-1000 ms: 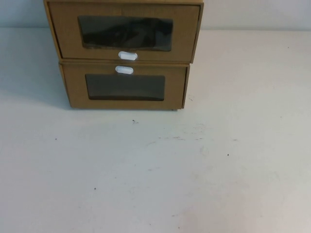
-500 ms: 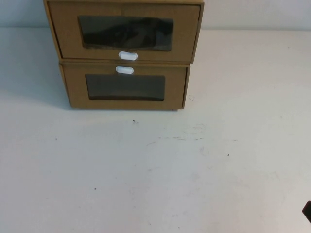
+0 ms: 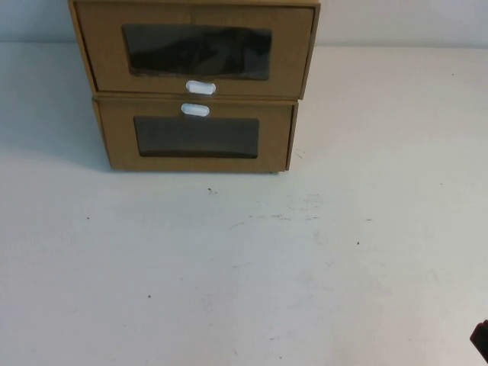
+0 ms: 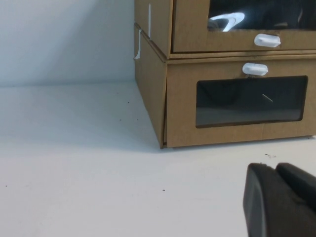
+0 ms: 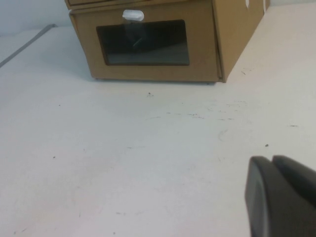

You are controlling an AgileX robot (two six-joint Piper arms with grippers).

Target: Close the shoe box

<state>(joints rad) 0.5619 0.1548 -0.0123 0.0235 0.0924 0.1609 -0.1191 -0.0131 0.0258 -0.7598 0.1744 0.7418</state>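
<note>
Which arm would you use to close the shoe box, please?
Probably left: the left end effector hangs well away from the shoe box, to the front left; the right end effector hangs farther back, rightward.

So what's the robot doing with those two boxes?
Nothing is touching them right now. Two cardboard boxes are stacked at the back of the table. The upper shoe box, with its white tab below the window, sticks out a little past the lower box. The right gripper peeks in at the table's near right corner, far from the boxes. The left gripper waits well above the table, off to the front left.

Shoe box [image 3: 194, 49] top cropped; right end effector partly cropped, left one out of the high view.
</note>
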